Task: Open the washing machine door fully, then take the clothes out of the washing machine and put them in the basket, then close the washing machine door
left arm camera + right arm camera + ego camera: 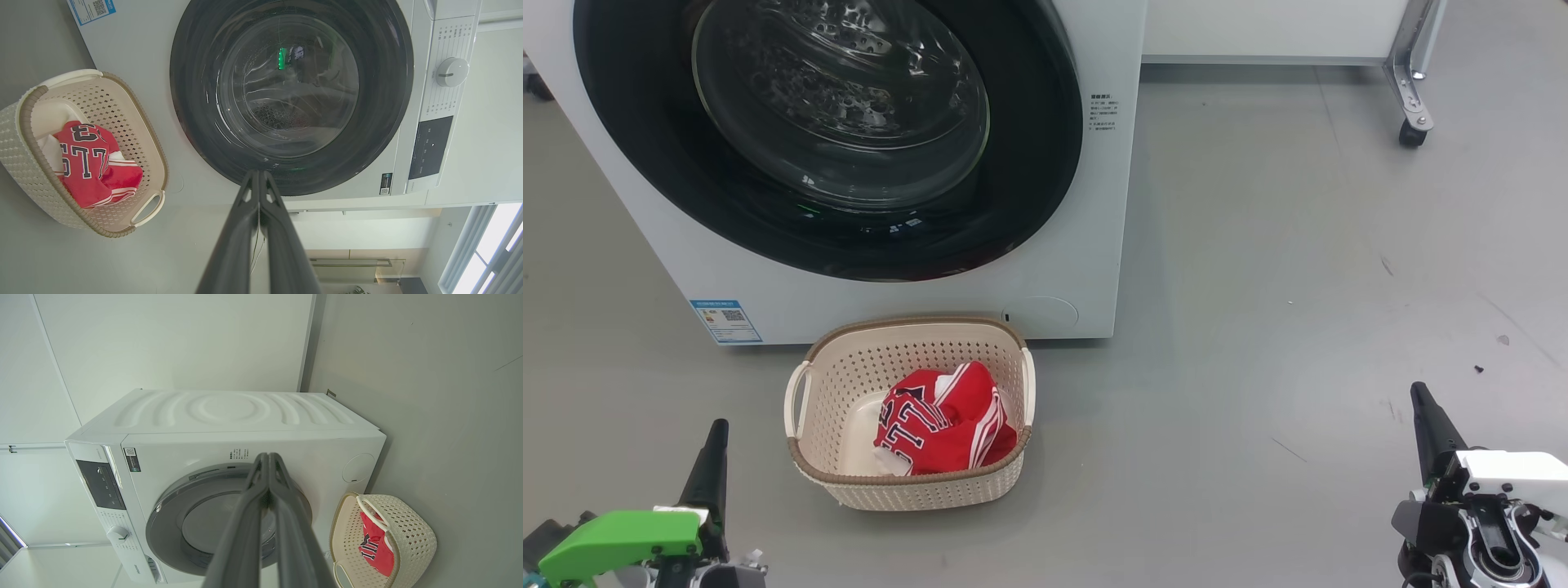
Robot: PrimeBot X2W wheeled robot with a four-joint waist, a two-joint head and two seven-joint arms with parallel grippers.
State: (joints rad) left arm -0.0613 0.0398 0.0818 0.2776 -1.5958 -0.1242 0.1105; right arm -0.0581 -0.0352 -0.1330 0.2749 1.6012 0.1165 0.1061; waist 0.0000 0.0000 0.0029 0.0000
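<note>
Head view: with clothes [943, 420] lying in the basket [915, 490] and the door [841, 106] apparently shut, the left gripper [717, 433] and right gripper [1421, 398] are held empty, fingers pressed together, so closure is best confirmed by one light push on the rim.

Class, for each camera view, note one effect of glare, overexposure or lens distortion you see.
Head view: pale reflections streak the glass of the washing machine door. Left wrist view: the window is washed out white. Right wrist view: the wide lens bows the washing machine.
</note>
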